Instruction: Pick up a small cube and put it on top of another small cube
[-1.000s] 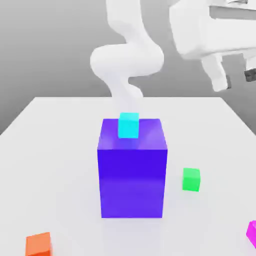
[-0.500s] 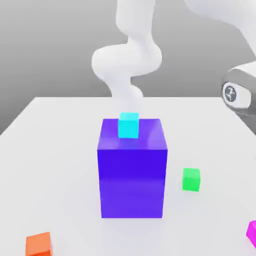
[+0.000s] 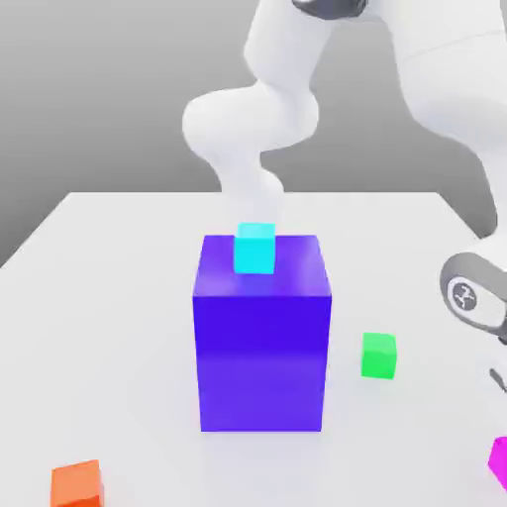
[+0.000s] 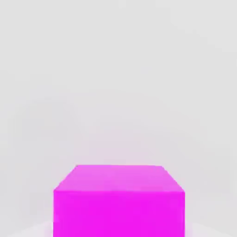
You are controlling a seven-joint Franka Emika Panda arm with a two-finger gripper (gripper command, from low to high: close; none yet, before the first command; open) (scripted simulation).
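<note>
The small cube [image 3: 500, 463] is bright magenta and rests on the white table [image 3: 109, 297], cut off by the exterior view's lower right edge. In the hand view the same cube [image 4: 119, 200] looms very close, centred under the hand and still on the table. My arm's wrist [image 3: 467, 295] has come down just above the cube at the exterior view's right edge. The gripper is shut on the cube. A green small cube [image 3: 378, 354] lies to the exterior view's left of the magenta one.
A tall blue-purple block [image 3: 262, 337] stands mid-table with a cyan small cube [image 3: 255, 248] on its top. An orange cube [image 3: 77, 484] sits near the front edge at the exterior view's left. The white arm [image 3: 267, 109] rises behind the block.
The hand has dropped from high at the exterior view's upper right to the magenta cube, and the gripper has shut. None of the cubes has moved.
</note>
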